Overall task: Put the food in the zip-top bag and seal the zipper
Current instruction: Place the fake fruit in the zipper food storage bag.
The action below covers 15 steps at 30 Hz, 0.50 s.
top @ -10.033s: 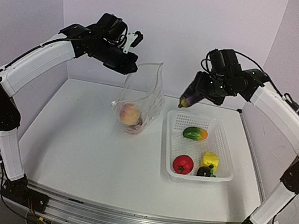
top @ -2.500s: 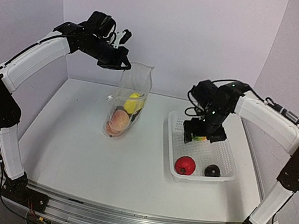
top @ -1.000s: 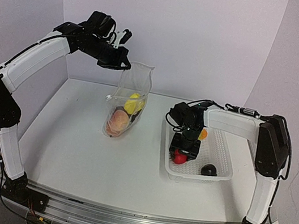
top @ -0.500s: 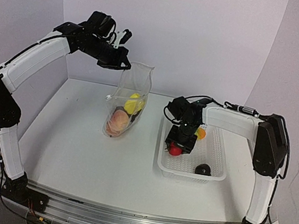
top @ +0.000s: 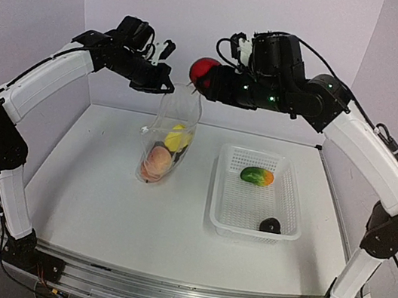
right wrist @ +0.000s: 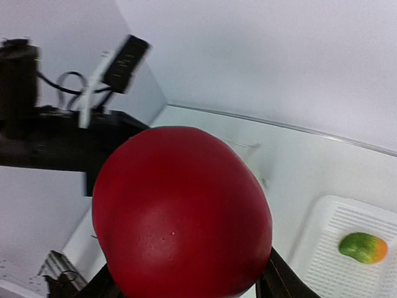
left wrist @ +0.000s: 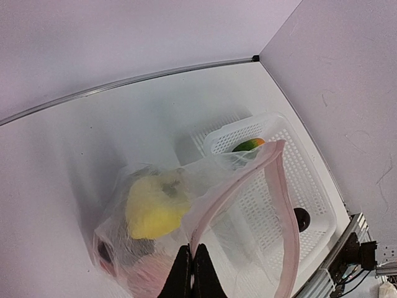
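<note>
The zip-top bag hangs upright, its base on the table, and my left gripper is shut on its mouth edge. In the left wrist view the pinkish zipper curves open beside the left gripper. Inside the bag lie a yellow pepper, a peach and darker food under them. High up, my right gripper is shut on the red pomegranate, just above the bag's mouth.
To the right of the bag, the white mesh basket holds a green mango and a dark mangosteen. Walls close the back and both sides.
My right gripper has lifted the red pomegranate out of the basket and carried it up and left to above the bag's mouth. The basket settled back. The left arm has not moved.
</note>
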Available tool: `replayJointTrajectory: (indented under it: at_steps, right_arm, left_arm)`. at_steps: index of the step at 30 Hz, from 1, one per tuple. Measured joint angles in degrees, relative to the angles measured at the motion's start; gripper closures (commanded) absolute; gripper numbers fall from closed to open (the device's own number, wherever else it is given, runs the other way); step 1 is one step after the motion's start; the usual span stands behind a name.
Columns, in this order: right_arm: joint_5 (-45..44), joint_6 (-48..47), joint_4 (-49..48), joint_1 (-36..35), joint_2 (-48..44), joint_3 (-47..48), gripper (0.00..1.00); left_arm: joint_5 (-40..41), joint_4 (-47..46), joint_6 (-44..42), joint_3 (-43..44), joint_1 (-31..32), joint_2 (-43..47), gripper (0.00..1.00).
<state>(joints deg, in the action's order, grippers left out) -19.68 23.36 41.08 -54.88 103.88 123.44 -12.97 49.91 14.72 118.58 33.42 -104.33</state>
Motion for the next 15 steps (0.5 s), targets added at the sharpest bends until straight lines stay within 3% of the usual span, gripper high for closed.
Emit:
replayJointTrajectory:
  at_steps: [5, 12, 15]
  right_arm:
    - [4.85, 1.22, -6.05, -0.63, 3.31, 2.07, 0.7]
    - [8.45, 5.93, -6.66, 0.33, 11.81, 2.08, 0.71]
    - [9.0, 7.27, -6.3, 0.31, 13.52, 2.01, 0.61]
  left_arm:
    - [0.27, 0.0, -0.82, 0.0, -0.01, 0.0, 1.0]
    - [0.92, 0.03, -2.47, 1.05, 0.01, 0.0, 1.0]
    - [0.63, -0.11, -2.78, 1.4, -0.01, 0.0, 1.0]
